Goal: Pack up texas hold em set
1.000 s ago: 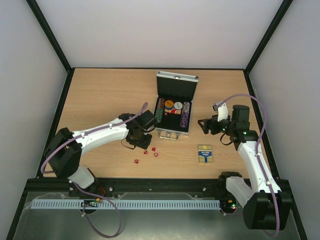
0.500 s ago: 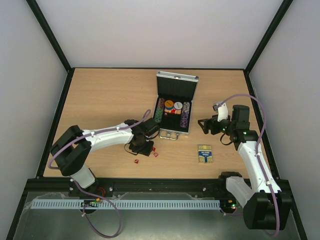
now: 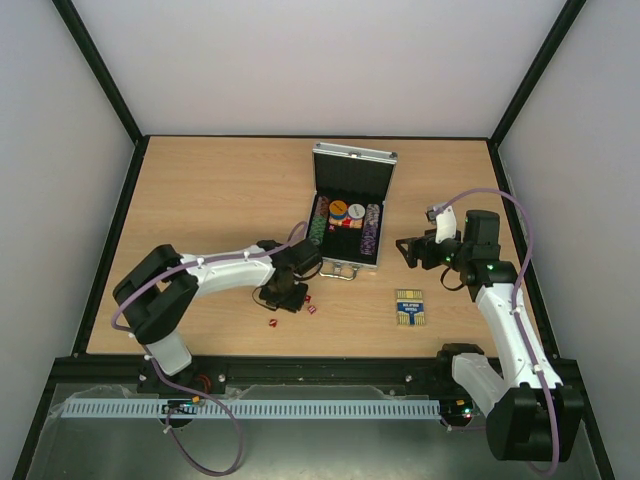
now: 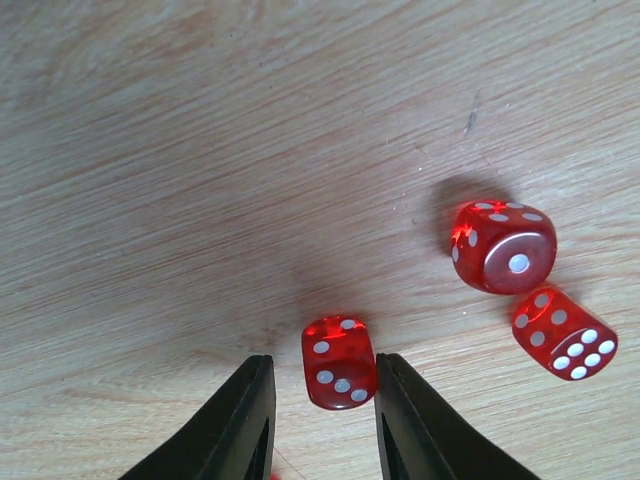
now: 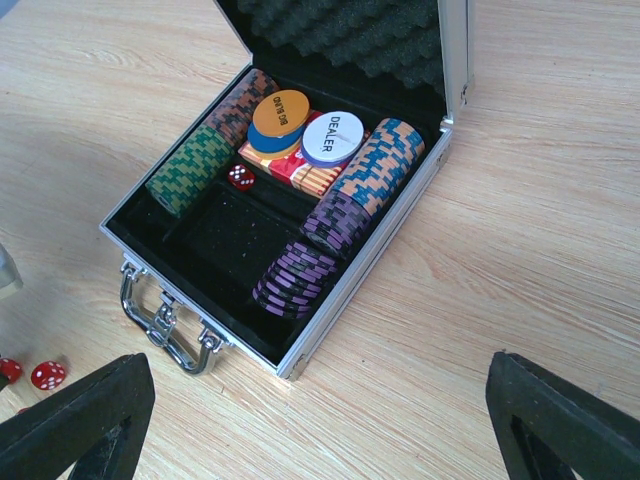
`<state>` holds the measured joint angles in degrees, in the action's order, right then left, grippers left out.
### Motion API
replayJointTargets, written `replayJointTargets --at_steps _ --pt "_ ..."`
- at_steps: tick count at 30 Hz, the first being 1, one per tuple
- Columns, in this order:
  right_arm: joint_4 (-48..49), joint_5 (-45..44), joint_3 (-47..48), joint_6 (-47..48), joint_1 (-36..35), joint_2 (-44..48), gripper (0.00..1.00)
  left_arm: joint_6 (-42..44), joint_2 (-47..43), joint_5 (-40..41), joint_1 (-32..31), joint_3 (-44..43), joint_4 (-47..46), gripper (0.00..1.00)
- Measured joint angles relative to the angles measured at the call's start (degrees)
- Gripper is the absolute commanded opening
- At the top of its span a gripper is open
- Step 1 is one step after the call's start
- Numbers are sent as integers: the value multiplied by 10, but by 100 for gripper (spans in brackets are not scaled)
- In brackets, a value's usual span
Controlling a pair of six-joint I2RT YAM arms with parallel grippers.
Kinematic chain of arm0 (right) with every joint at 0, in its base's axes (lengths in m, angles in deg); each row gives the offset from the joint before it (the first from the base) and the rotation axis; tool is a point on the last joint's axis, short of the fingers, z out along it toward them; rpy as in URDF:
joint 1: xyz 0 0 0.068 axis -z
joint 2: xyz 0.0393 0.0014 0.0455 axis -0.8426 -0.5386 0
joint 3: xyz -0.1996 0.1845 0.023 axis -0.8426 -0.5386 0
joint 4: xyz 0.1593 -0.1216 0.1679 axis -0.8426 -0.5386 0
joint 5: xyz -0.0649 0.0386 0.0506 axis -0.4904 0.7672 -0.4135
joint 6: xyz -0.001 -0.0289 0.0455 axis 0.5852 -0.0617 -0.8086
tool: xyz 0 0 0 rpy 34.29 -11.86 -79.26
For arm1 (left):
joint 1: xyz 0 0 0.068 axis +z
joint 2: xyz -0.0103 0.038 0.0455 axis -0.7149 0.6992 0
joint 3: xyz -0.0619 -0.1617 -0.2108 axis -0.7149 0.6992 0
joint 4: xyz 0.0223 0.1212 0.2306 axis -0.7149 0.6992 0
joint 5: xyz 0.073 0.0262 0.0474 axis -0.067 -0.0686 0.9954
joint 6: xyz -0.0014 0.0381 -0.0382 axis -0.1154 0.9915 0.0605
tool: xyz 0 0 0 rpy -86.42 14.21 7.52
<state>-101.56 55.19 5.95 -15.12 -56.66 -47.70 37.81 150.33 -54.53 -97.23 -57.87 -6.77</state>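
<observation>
The silver case (image 3: 352, 155) stands open mid-table, its black-lined tray (image 5: 370, 268) holding rows of poker chips (image 5: 295, 278), two round buttons and one red die (image 5: 240, 177). My left gripper (image 3: 283, 298) is down on the table just left of the handle. Its narrow jaws straddle a red die (image 4: 338, 362): the right finger is against it and a small gap shows on the left. Two more dice (image 4: 503, 246) lie close by on the right. My right gripper (image 5: 310, 370) hovers wide open right of the case, holding nothing. The blue-and-yellow card box (image 3: 409, 307) lies flat on the table.
A lone die (image 3: 271, 322) lies near the front edge, left of the others. The case's metal handle (image 5: 165, 325) sticks out toward me. Black frame posts and white walls bound the wooden table (image 3: 200, 200).
My left arm has swung right and down onto the dice group, and its jaws have narrowed round one die. The right arm has not moved.
</observation>
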Motion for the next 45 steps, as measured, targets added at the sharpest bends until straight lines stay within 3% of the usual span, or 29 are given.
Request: replayJointTargets --at_steps 45 --pt "0 0 0 2 0 2 92 22 21 23 0 -46 38 14"
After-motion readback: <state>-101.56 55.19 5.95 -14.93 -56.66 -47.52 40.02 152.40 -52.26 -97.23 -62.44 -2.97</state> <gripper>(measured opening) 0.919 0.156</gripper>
